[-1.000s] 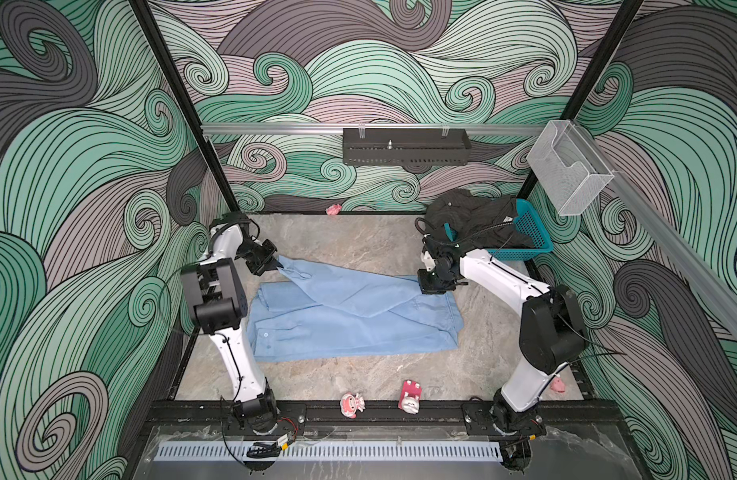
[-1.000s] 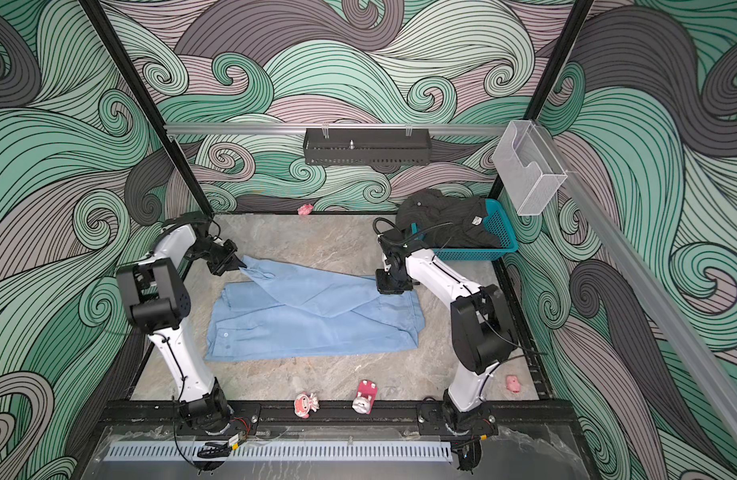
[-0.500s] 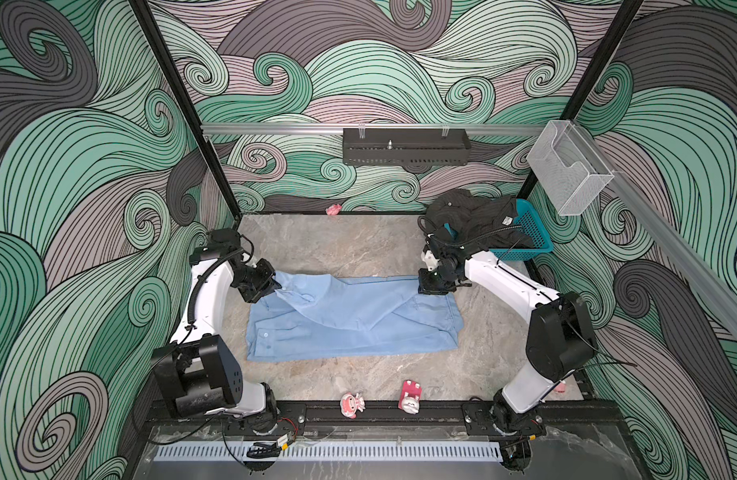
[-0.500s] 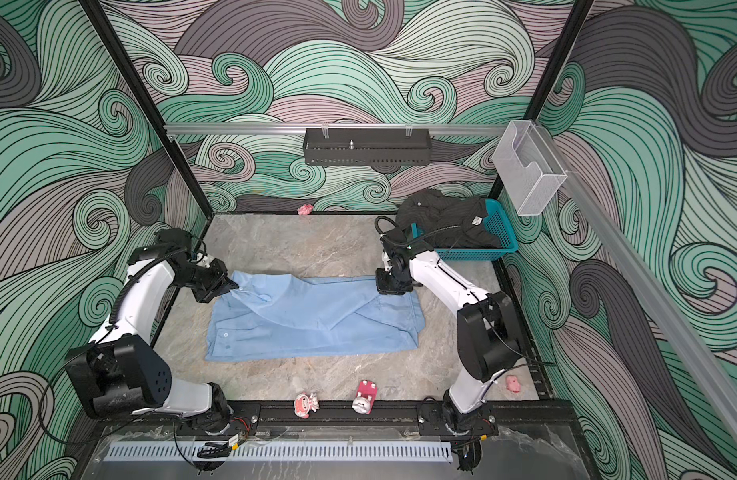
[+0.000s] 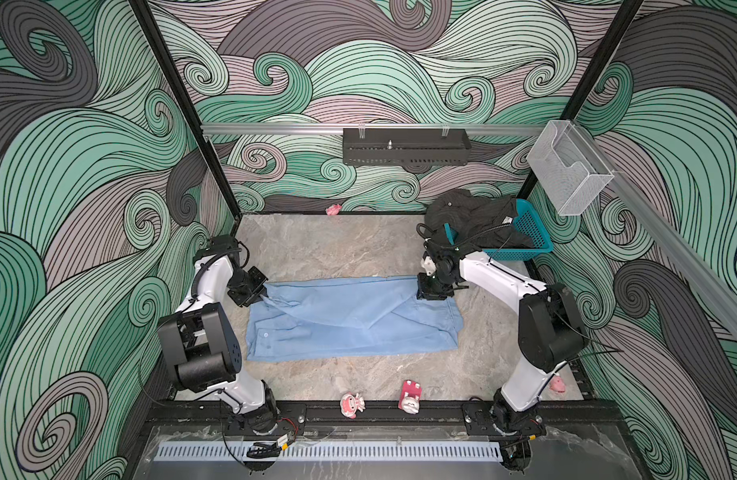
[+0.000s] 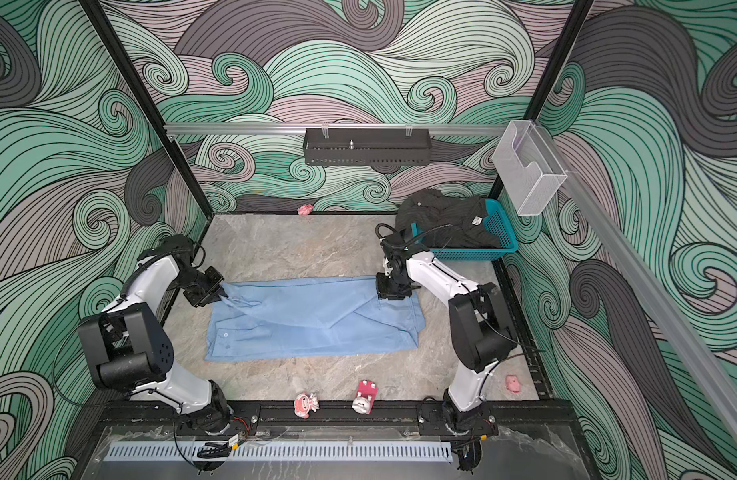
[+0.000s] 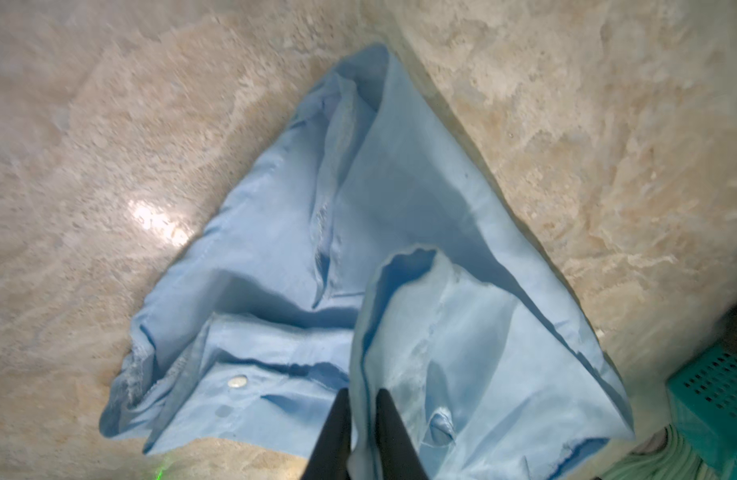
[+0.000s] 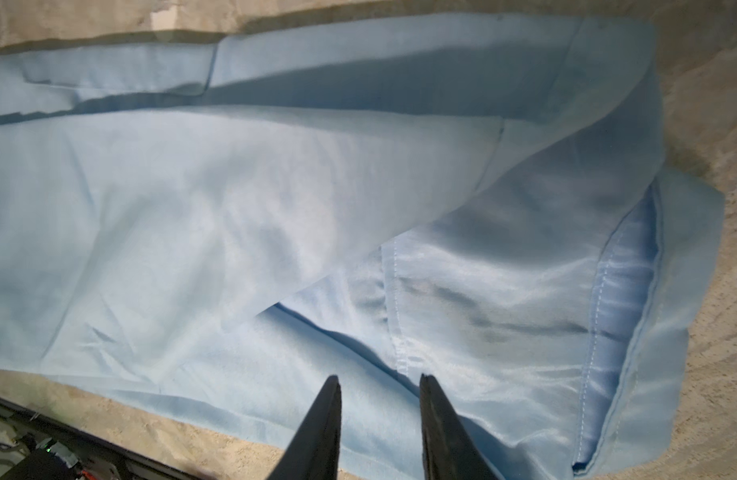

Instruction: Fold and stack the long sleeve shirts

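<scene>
The light blue shirt (image 5: pixel 350 320) (image 6: pixel 317 320) lies flat across the middle of the table as a long folded band. At its left far corner my left gripper (image 5: pixel 263 296) (image 7: pixel 363 395) has its fingers a narrow gap apart, with a raised fold of the blue cloth (image 7: pixel 400 208) filling that gap. Over the shirt's right far corner my right gripper (image 5: pixel 431 296) (image 8: pixel 379 380) is open, with only flat blue cloth (image 8: pixel 234 208) below it. The dark charcoal shirt (image 5: pixel 470 216) (image 6: pixel 437 216) is heaped over the teal basket (image 5: pixel 529 232) at the back right.
Two small pink toys (image 5: pixel 352 405) (image 5: pixel 410 397) lie by the front rail, one (image 5: pixel 333 209) at the back wall, one (image 5: pixel 557 384) at the right front. A black tray (image 5: pixel 404 146) and a clear holder (image 5: pixel 568 170) hang on the walls.
My left gripper carried the shirt's left far corner toward the front, so the slanted upper layer now lies as a straight band. My right gripper's jaws opened off the cloth.
</scene>
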`<state>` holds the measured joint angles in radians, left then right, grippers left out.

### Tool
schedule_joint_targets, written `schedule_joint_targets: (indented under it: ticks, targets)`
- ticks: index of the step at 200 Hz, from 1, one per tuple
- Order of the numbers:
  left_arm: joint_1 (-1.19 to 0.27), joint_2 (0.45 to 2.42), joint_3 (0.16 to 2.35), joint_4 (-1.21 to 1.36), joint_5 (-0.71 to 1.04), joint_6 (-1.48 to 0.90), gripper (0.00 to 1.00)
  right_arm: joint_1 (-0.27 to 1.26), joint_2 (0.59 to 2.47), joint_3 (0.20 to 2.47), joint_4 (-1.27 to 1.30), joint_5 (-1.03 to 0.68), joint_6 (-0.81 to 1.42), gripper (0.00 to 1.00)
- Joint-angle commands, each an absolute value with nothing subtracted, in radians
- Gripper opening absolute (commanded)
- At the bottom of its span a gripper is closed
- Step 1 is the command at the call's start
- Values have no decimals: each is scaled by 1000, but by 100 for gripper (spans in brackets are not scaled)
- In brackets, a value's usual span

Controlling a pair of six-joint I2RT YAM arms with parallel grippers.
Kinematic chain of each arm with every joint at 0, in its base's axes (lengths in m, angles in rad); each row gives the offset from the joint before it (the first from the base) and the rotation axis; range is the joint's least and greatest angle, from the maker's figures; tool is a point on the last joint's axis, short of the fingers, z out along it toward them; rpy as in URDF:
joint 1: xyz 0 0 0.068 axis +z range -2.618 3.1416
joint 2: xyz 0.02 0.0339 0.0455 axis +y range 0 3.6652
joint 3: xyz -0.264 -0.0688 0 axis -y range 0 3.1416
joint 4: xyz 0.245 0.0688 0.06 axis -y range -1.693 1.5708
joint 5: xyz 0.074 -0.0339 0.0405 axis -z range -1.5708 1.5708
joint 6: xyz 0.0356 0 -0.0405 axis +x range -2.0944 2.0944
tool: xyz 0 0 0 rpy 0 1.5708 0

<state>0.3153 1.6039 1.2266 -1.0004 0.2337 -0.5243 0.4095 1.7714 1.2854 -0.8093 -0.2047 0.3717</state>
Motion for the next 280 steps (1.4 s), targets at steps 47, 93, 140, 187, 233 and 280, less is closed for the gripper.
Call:
schedule_joint_targets:
  ticks: [47,93,140,187,233,280]
  targets:
    - [328,1529,1249,-1061,100,-479,65,383,1766,1218,-825,-183,417,33]
    - [222,1555,1226,-984,319,-427,53,386,1856,1210,-793,-173,434,26]
    - [46,1859,1264,-981,394,-439,45,393,2011,1337,-790,-92,413,17]
    - [35,1957,1183,-994,425,-446,44,395,2184,1614,-807,-40,313,10]
    - [-67,1865,1037,-955,562,-487,44,413,2449,2169,-936,-69,203,11]
    - [-79,1668,1250,-1118,456,-451,61,478,2314,2277,-983,-28,224,33]
